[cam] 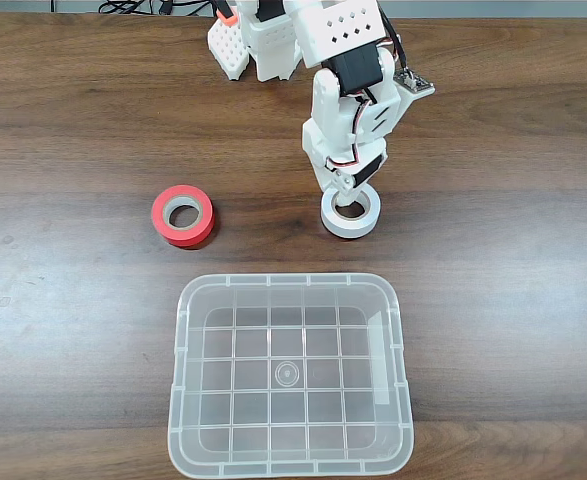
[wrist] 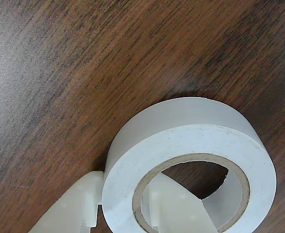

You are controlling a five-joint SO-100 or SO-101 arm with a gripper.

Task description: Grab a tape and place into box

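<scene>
Just beyond the box's far rim, the gripper's jaws straddle the white tape's wall, clamped on it; light, stiff, best pinched there.

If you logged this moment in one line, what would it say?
stage: grasping | hand: one finger inside white tape, one outside, straddling its wall | tape: flat on table | box: empty | red roll: untouched

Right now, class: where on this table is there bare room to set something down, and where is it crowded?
In the fixed view, bare wood lies left of the red-orange roll, right of the white tape, and on both sides of the clear box, whose inside is also empty. It is crowded at the white tape, where the gripper straddles its wall, one finger inside the hole.
</scene>
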